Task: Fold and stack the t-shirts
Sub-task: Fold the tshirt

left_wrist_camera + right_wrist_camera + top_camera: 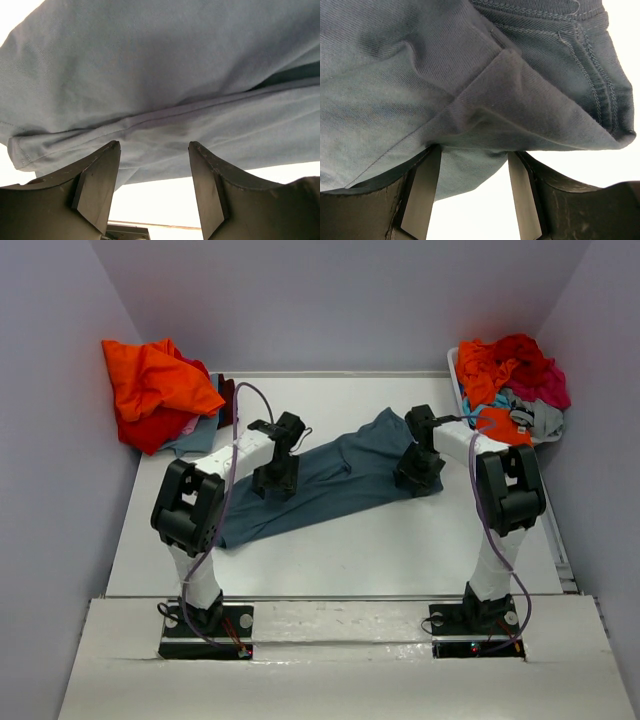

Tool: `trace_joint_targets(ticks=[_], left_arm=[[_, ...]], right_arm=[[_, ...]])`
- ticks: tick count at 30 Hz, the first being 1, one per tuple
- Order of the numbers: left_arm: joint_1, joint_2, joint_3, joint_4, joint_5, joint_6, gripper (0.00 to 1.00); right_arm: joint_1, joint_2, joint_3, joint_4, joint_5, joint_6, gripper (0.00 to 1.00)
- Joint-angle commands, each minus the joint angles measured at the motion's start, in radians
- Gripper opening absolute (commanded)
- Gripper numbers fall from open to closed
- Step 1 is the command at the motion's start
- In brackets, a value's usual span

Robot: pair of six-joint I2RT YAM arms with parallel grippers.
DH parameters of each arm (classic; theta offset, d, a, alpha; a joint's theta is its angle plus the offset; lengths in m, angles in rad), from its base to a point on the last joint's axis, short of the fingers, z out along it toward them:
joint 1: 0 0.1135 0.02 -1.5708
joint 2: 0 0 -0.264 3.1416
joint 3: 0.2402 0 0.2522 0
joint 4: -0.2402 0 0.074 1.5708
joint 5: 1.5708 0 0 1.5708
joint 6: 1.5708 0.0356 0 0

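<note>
Slate-blue t-shirt [345, 475] is stretched in a long strip on the white table [400, 550], running right under both claws. The left claw [277, 478] has its fingers apart, with the cloth just past the tips and nothing pinched. The right claw [420, 470] is spread wide too, with a fold by the stitched hem sagging between its fingers. There's an orange-red shirt heap [150, 390] well off beyond the left claw, and a mixed heap [510, 380] beyond the right one.
</note>
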Motion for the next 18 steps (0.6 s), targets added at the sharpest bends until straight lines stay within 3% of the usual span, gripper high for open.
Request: trace_joint_targets(ticks=[1,18], left_arm=[[-0.004,-0.056,-0.024,-0.015,-0.003,-0.001,0.69],[-0.004,0.121,-0.047,0.022,-0.089,0.029,0.68]], right_arm=[[-0.007,0.037,0.027,0.039,0.004,-0.004,0.62],[-0.025,0.105,0.166,-0.008,0.01,-0.036,0.62]])
